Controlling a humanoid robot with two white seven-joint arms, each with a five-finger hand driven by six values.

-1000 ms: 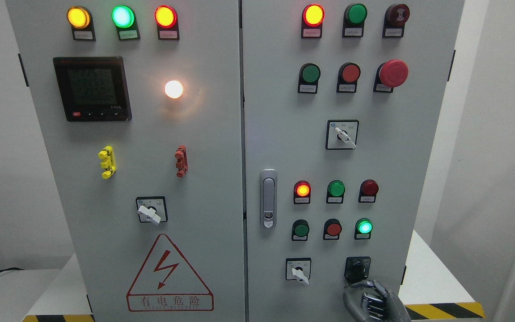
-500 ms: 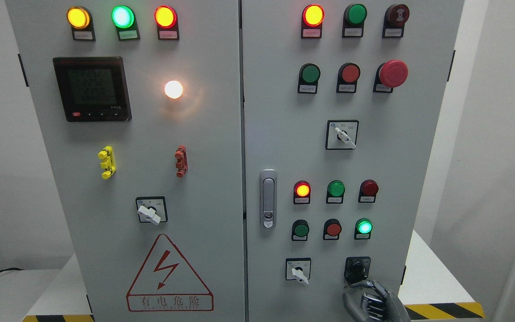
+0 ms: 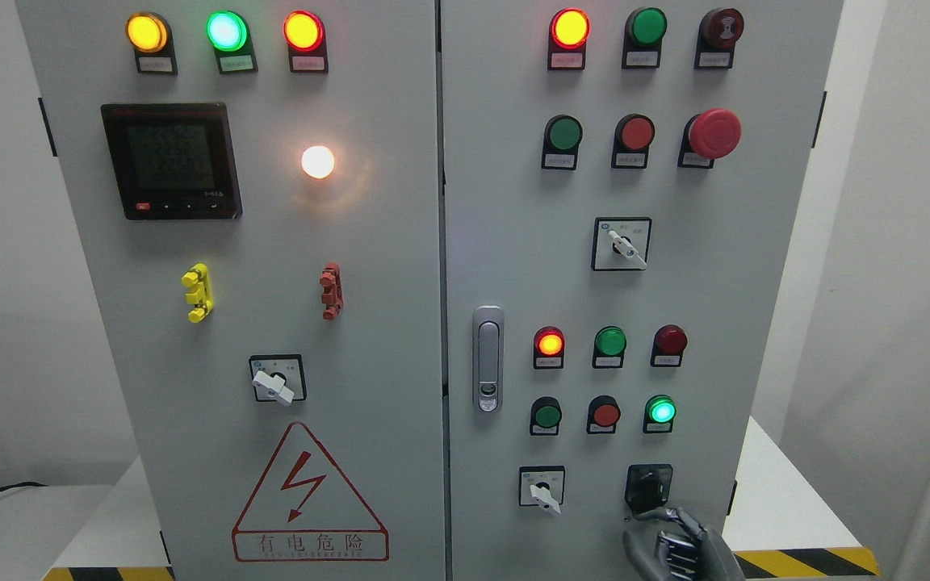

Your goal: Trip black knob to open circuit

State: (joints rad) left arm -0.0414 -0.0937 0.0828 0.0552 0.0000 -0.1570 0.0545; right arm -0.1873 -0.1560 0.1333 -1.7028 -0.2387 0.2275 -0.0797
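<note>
The black knob sits on its black square plate at the lower right of the grey cabinet's right door. My right hand comes up from the bottom edge just below the knob. One fingertip reaches the knob's lower edge, and the thumb stands apart to the left. The fingers are loosely spread and hold nothing. My left arm does not show.
A white rotary switch sits left of the black knob, with lamps and push buttons above it. A door latch is near the seam. The white table has a hazard-striped edge at right.
The whole picture has shifted a few pixels to the right. My right hand keeps its place under the black knob.
</note>
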